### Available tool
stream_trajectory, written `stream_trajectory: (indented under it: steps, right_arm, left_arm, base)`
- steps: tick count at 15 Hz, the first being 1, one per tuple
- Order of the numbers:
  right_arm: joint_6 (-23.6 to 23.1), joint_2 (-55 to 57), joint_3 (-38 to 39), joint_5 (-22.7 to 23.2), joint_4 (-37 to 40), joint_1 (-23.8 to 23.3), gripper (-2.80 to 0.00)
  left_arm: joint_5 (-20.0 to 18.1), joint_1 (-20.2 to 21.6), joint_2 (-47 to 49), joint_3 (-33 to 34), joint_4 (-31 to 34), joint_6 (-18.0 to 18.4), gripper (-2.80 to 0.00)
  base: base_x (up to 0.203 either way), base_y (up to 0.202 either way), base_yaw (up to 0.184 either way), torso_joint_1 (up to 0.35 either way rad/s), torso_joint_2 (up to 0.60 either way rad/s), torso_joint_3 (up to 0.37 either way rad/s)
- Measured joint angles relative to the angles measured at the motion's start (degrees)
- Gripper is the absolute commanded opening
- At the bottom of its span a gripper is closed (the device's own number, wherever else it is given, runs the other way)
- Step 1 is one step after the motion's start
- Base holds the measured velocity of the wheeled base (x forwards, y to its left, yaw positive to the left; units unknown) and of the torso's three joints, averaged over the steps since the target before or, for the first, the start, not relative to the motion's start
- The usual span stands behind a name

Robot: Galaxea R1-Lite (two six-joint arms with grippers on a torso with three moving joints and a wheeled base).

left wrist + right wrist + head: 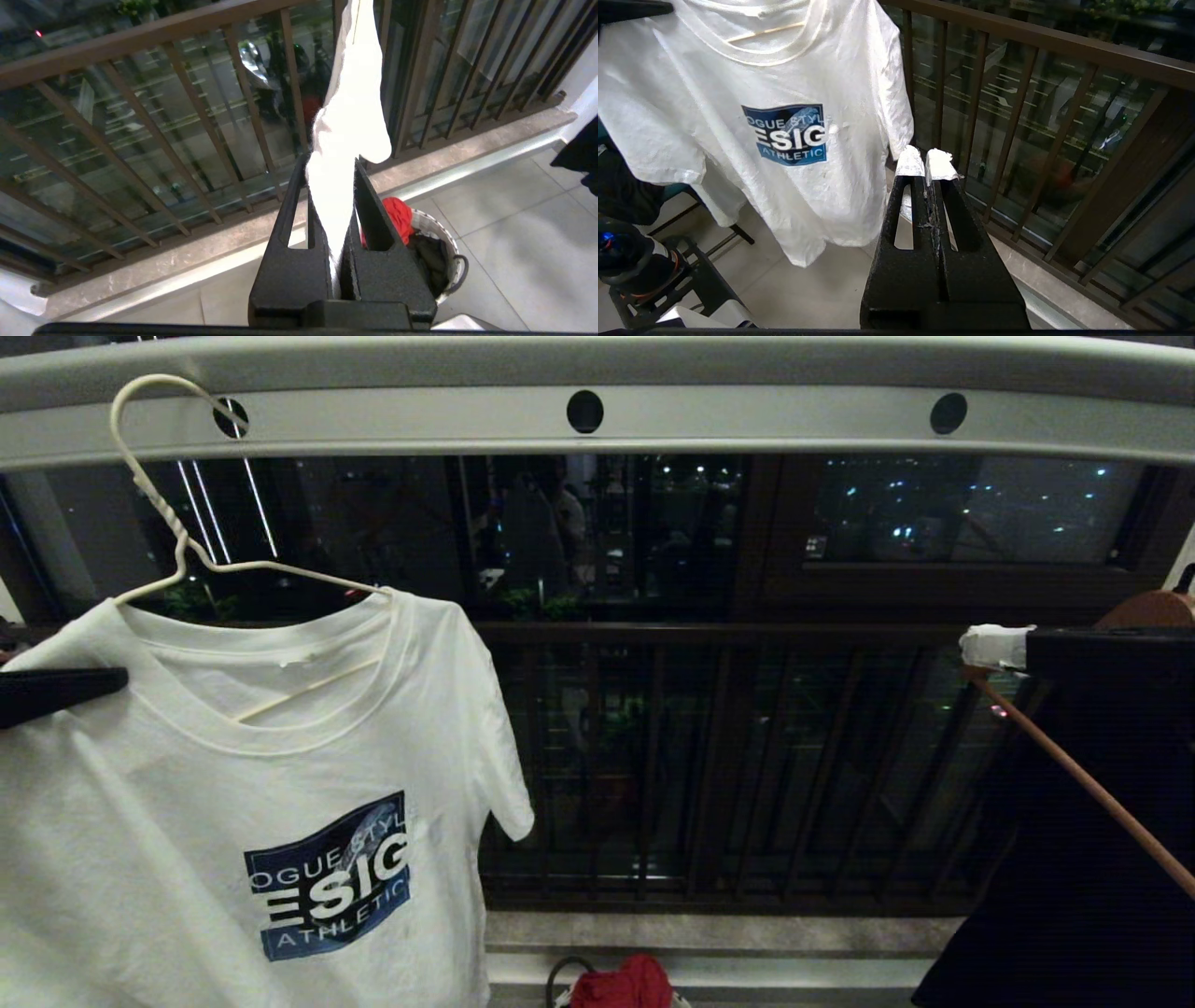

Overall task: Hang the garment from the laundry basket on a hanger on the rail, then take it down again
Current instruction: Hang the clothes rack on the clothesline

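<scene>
The white T-shirt garment (pixel 233 784) with its blue chest print hangs on the thin white wire hanger (pixel 173 527). The hanger's hook sits in a round hole of the pale rail (pixel 747 415), at the left. My left gripper (pixel 103 686) comes in from the left edge at the shirt's shoulder. In the left wrist view it (pixel 331 161) is shut on a fold of the white garment (pixel 350 116). My right gripper (pixel 994 647), with white-taped tips, holds still at the right, shut and empty (pixel 927 161). The laundry basket (pixel 451 242) stands on the floor below.
A red cloth (pixel 624 982) and a dark garment (pixel 430 261) lie in the basket. A brown wooden hanger (pixel 1083 784) with a black garment (pixel 1074 896) hangs at the right. The dark brown window railing (pixel 709 635) runs behind, above a stone ledge (pixel 709 933).
</scene>
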Motion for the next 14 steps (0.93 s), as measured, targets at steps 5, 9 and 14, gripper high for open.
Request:
stream_trajectory:
  steps: [5,9,14]
  right_arm:
    - [0.0,0.0,0.0,0.0,0.0,0.0,-2.8]
    - [0.0,0.1,-0.1,0.0,-0.1,0.0,-2.8]
    - [0.0,0.4,-0.3,0.0,-0.1,0.0,-2.8]
  left_arm:
    - [1.9,-1.8,1.9,0.7,-0.3,0.2,-2.8]
    - [1.8,-1.9,2.1,1.3,-0.4,1.5,0.0]
    - [1.9,-2.1,0.0,1.6,0.1,1.3,0.0]
  base:
    - [0.0,0.0,0.0,0.0,0.0,0.0]
    - [0.0,0.0,0.0,0.0,0.0,0.0]
    - [0.0,0.0,0.0,0.0,0.0,0.0]
